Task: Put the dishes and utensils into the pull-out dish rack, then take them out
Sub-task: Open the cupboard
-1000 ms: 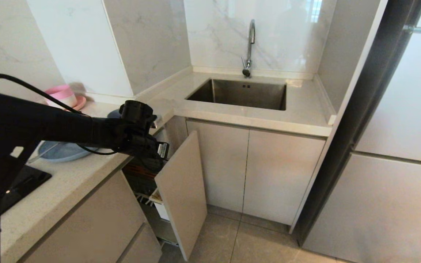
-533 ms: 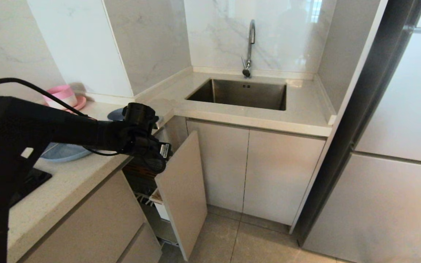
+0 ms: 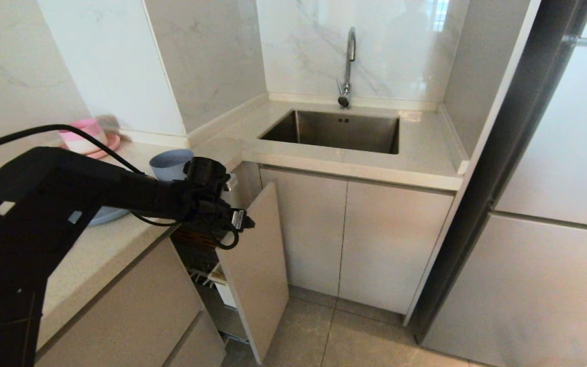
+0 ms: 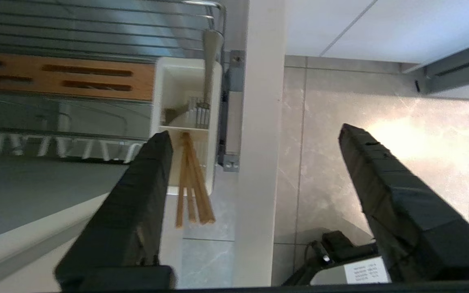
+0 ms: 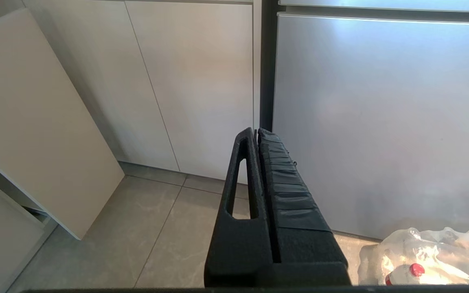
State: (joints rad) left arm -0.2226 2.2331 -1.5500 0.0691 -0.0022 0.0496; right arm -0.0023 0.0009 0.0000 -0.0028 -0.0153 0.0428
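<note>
My left gripper (image 4: 255,132) hangs open above the pull-out dish rack (image 4: 96,38), fingers wide apart with nothing between them. The wooden chopsticks (image 4: 191,179) stand in the white caddy (image 4: 217,93), close to one finger (image 4: 145,183) but free of it. A fork (image 4: 209,69) stands in the caddy's other compartment. The rack's slotted wooden bar (image 4: 63,75) lies beside the caddy. On the counter the grey-blue bowl (image 3: 171,164) stands behind my left wrist (image 3: 212,201); the light-blue plate (image 3: 105,215) is mostly hidden by the arm. My right gripper (image 5: 257,132) is shut and parked low over the floor.
The rack's beige front panel (image 3: 255,265) juts out into the floor space. A pink bowl on a pink plate (image 3: 82,137) sits at the counter's back. The sink (image 3: 334,131) and faucet (image 3: 348,66) fill the corner. A plastic bag of bottles (image 5: 421,260) lies by the right gripper.
My left wrist has shifted right and a little lower over the rack. The grey-blue bowl, half hidden behind it before, now shows clearly.
</note>
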